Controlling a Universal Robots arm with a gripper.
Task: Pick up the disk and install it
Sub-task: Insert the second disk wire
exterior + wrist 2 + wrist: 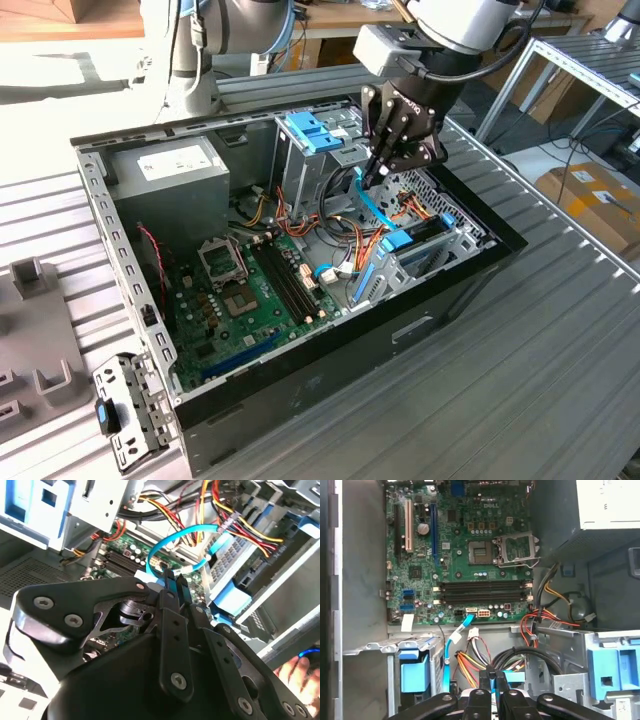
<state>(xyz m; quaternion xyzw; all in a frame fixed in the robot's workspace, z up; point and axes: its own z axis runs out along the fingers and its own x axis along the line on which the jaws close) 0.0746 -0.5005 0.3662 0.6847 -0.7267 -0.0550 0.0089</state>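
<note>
One gripper point(372, 176), fingers pinched on the blue cable, hangs inside the case point(480, 262); the disk point(425, 243) sits just right, nearer, long axis left-right.

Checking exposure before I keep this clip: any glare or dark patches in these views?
Exterior view: the floor at top left washes out; the motherboard is evenly lit. First wrist view: the power-supply box glares white. Second wrist view: the tool is a dark mass against the bright drive cage.
</note>
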